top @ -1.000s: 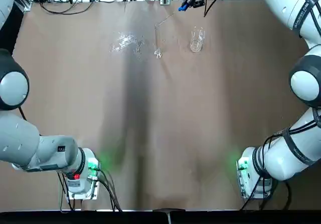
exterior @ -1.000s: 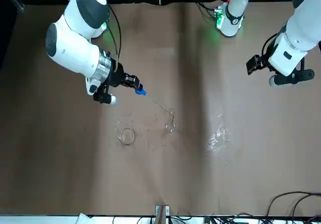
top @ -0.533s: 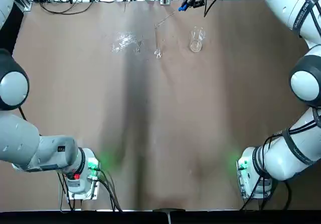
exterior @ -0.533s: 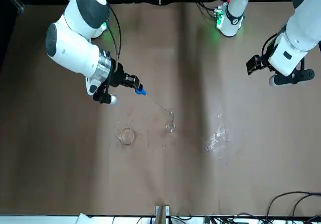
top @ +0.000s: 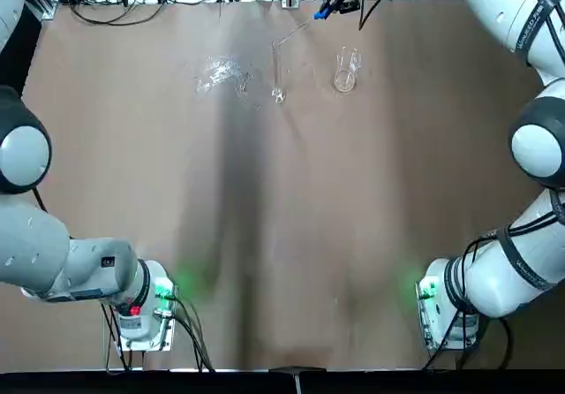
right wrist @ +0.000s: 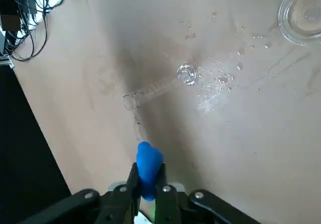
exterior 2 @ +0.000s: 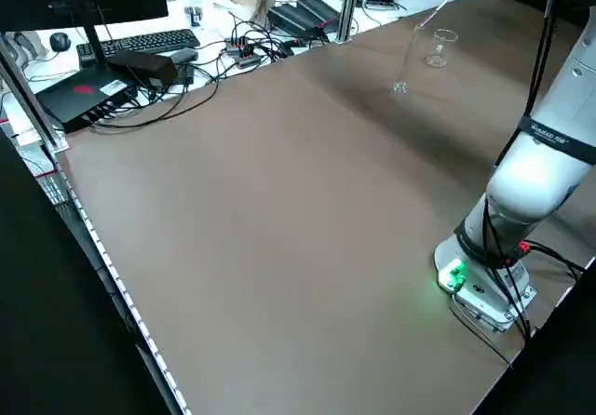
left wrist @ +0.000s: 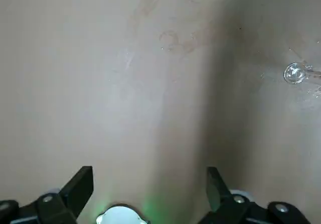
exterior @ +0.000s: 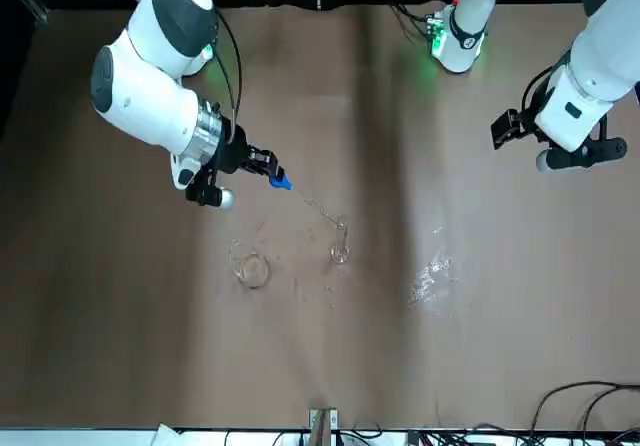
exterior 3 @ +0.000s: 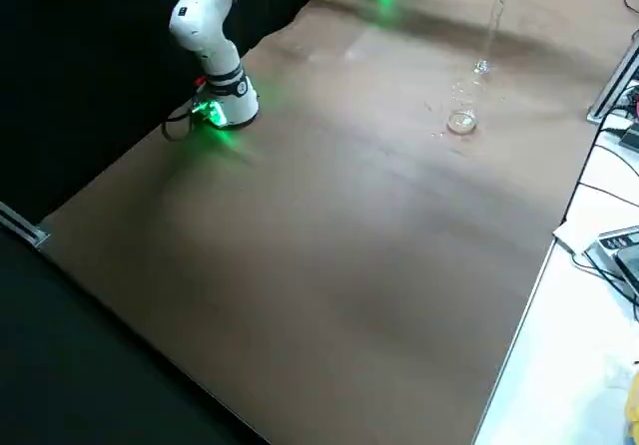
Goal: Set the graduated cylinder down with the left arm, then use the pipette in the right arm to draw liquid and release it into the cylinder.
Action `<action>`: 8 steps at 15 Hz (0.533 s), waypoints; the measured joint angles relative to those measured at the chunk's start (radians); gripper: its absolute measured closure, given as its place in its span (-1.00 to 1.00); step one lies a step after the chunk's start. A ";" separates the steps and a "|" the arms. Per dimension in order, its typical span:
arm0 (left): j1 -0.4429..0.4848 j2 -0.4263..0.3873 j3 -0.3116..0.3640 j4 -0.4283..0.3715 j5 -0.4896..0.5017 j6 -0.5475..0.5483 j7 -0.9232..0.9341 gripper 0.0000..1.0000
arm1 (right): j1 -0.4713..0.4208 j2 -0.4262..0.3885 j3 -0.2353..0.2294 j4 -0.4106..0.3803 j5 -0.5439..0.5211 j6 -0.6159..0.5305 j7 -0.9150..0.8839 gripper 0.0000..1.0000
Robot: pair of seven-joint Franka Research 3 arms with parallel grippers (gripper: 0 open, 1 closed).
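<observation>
Graduated cylinder (right wrist: 159,89) stands upright on the worktop (exterior 2: 242,210), apart from the glass beaker (right wrist: 305,15), with the pipette's tip at its mouth. The right pincer (right wrist: 146,184), above the worktop's far side, is clamped on the pipette's blue bulb (right wrist: 149,166); the left pincer (left wrist: 150,194) hangs well away, its fingers apart. Toppling looks the chief risk: so narrow a foot would give little resistance if the slanting stem pressed sideways on the rim. Too early a squeeze, or a drifting tip, could spill liquid outside, adding to the droplets (right wrist: 223,78) nearby.
</observation>
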 joint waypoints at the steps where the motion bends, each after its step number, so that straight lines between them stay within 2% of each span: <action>1: 0.000 0.000 0.000 0.000 0.000 0.000 0.000 -0.99 | 0.000 0.000 0.000 0.000 0.000 0.000 0.000 0.71; 8: 0.000 0.000 0.000 0.000 0.000 0.000 0.000 -0.99 | 0.000 0.000 0.000 0.000 0.000 0.000 0.000 0.76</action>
